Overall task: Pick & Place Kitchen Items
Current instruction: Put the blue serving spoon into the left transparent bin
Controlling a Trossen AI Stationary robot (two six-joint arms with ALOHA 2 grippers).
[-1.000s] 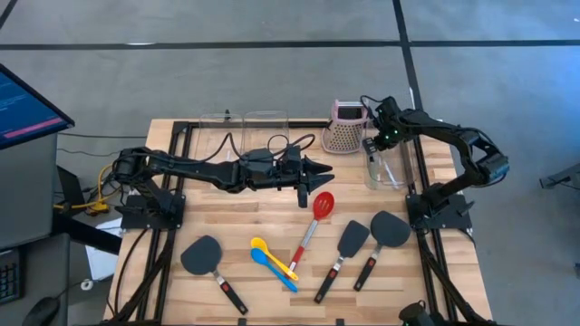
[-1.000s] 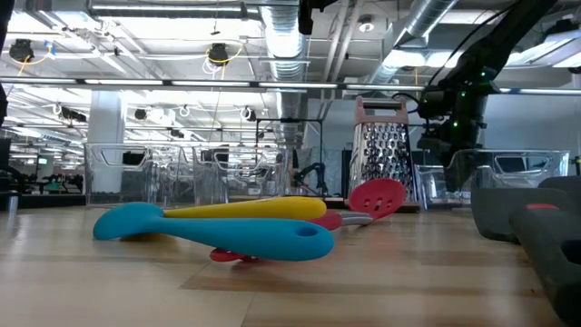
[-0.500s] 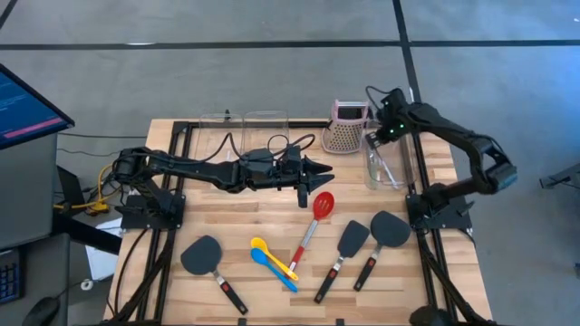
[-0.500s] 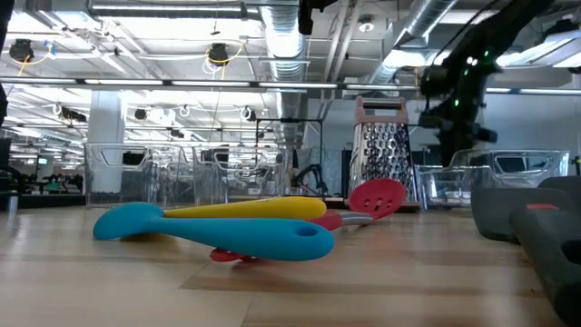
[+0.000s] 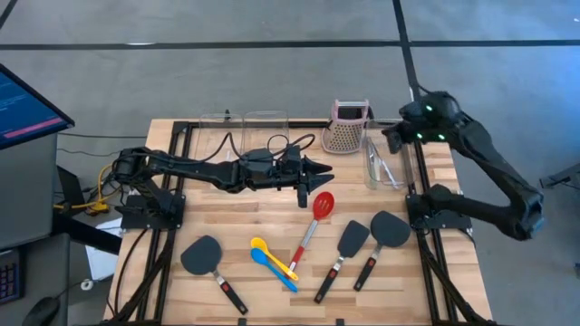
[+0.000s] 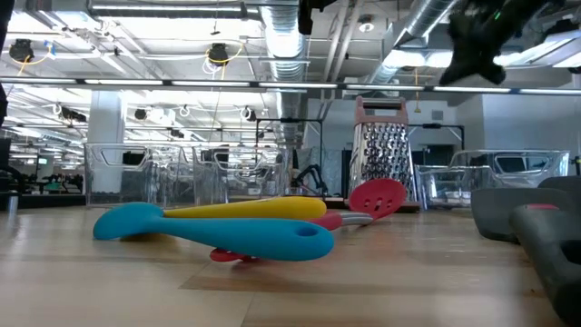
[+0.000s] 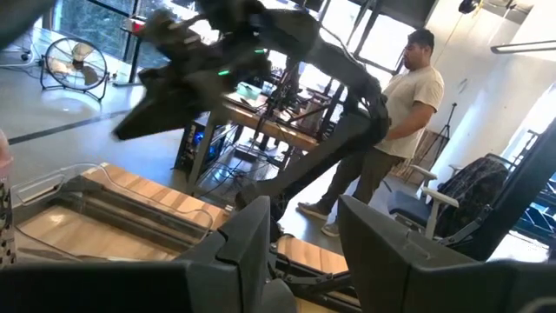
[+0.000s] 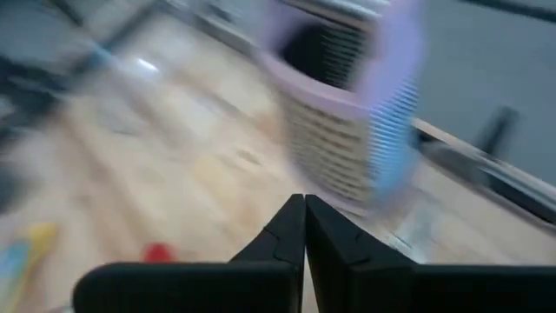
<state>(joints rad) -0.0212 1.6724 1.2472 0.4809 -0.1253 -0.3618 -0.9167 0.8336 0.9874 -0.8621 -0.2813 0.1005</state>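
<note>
From above: right pincer [image 5: 391,140], closed and empty, has lifted off the right-hand bin [image 5: 388,163] and swung outward; tongs [image 5: 381,166] lie inside that bin, so one item looks placed. Left pincer [image 5: 319,170] waits mid-table, part open and empty, near the red spoon [image 5: 321,206]. Count on the table [image 5: 227,204]: spatulas, three [image 5: 202,255] [image 5: 352,238] [image 5: 390,230]; red spoon, one; yellow spoon [image 5: 260,244], one; blue spoon [image 5: 263,258], one; tongs, one; grater [image 5: 345,127], one.

Table level: right arm has risen clear; blue and yellow spoons lie side by side.

Right wrist: fingers [image 8: 282,232] pressed together.
</note>
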